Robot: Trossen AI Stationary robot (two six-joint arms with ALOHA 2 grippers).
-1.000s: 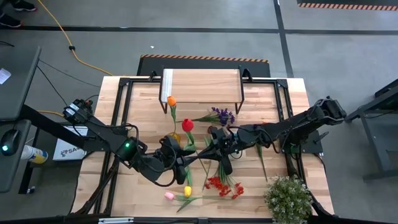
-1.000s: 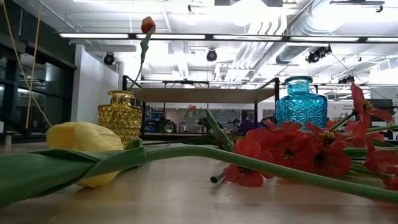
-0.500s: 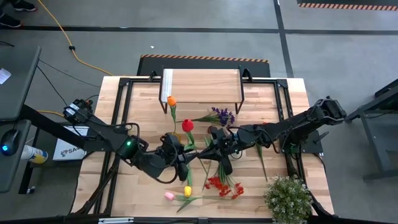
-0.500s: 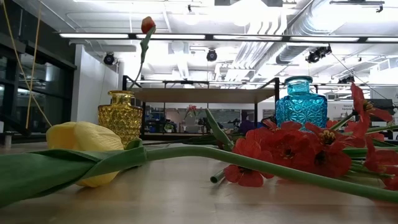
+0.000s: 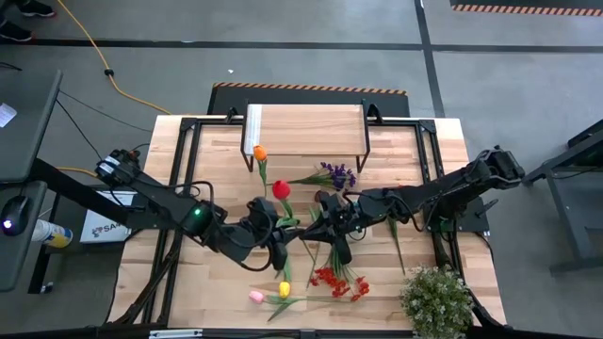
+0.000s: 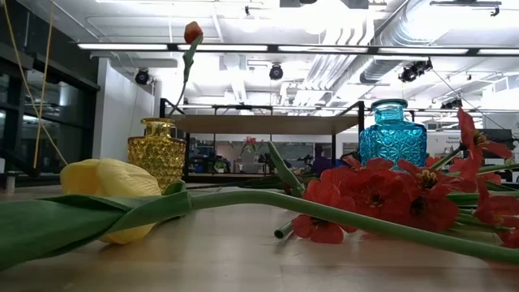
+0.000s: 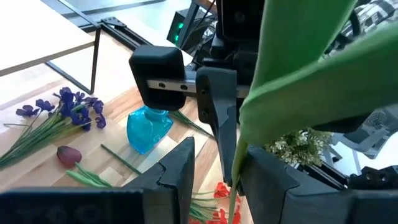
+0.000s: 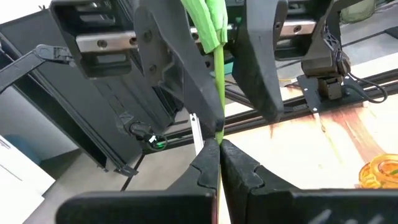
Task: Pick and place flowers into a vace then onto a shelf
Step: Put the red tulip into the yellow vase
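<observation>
Both pincers meet at mid-worktop around one red tulip (image 5: 282, 188). The right pincer (image 8: 219, 163) is clamped on its green stem (image 8: 217, 74), its tips pressed together around it. The left pincer (image 7: 214, 163) has its fingers apart, the stem and a broad leaf running between them. The bloom stands just left of the right pincer, near the yellow vase (image 6: 157, 151). Since a second ago the left pincer has barely moved, and the bloom has stayed almost in place.

Industrial lab: exposed ceiling ducts (image 6: 422, 32), hazard-striped concrete floor (image 5: 311, 88).
</observation>
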